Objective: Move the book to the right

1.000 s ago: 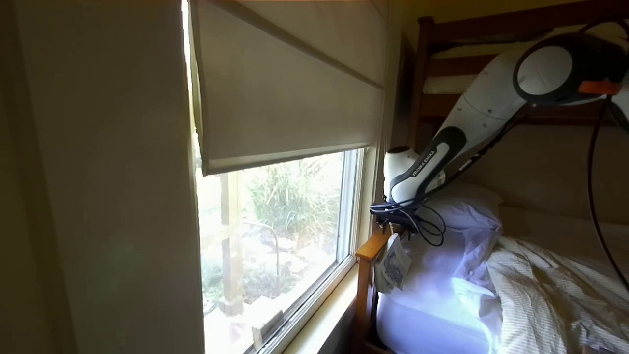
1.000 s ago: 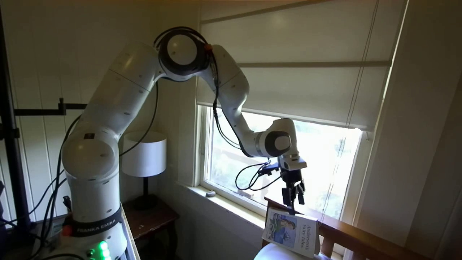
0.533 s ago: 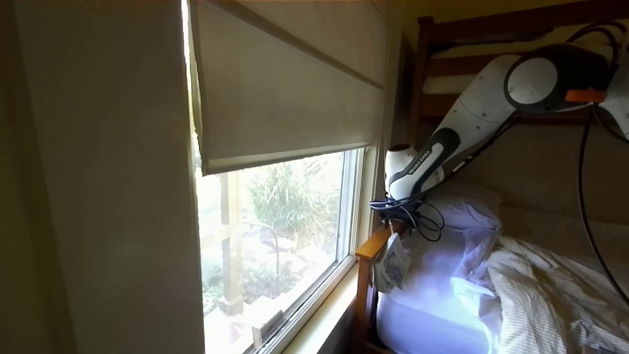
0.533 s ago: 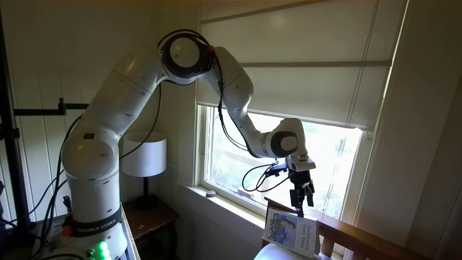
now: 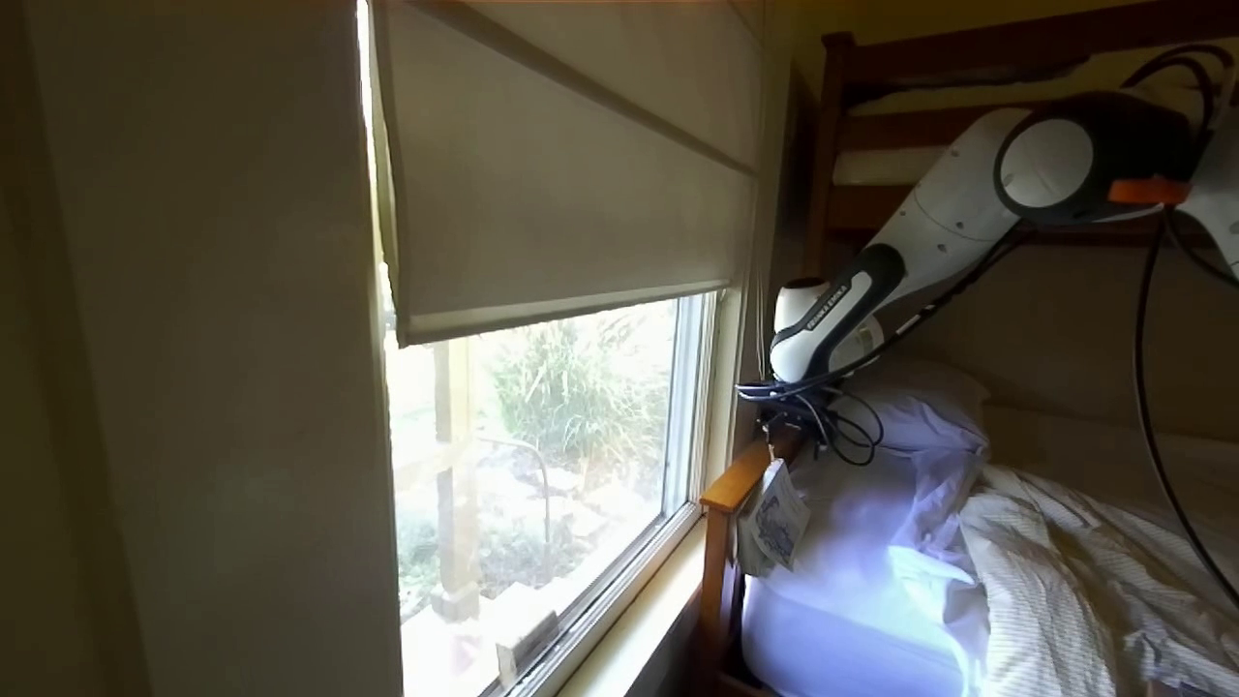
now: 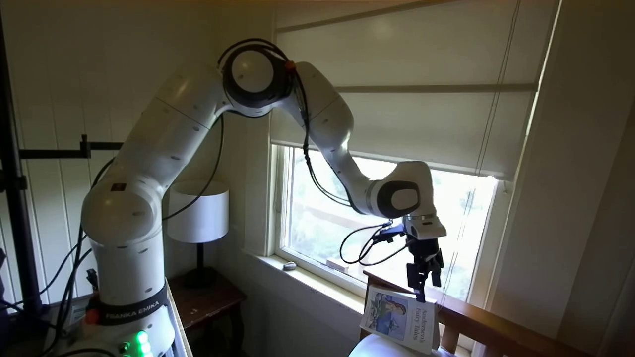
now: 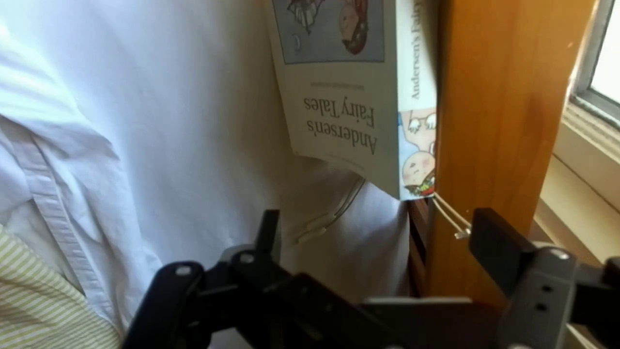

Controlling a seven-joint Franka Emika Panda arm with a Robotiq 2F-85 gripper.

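Observation:
The book (image 6: 399,320), a pale paperback titled Andersen's Fairy Tales with a blue picture, rests tilted against the wooden bed rail (image 6: 486,325). It also shows in an exterior view (image 5: 782,518) and in the wrist view (image 7: 339,92), upside down there with its spine along the rail. My gripper (image 6: 427,287) is open and stands over the book's top right corner. In the wrist view the gap between its fingers (image 7: 375,218) holds nothing, and the book lies beyond them. In an exterior view the gripper (image 5: 796,447) is partly hidden by cables.
A white mattress (image 5: 832,620) lies below the book, with a rumpled blanket (image 5: 1055,581) beside it. The window sill (image 6: 317,290) runs behind the rail. A pale cord (image 7: 450,215) comes out by the book's end over the rail. A lamp (image 6: 198,213) stands near the arm's base.
My gripper has moved right along the rail, away from the arm's base in an exterior view, from above the book's middle to its right corner. The book has not visibly moved.

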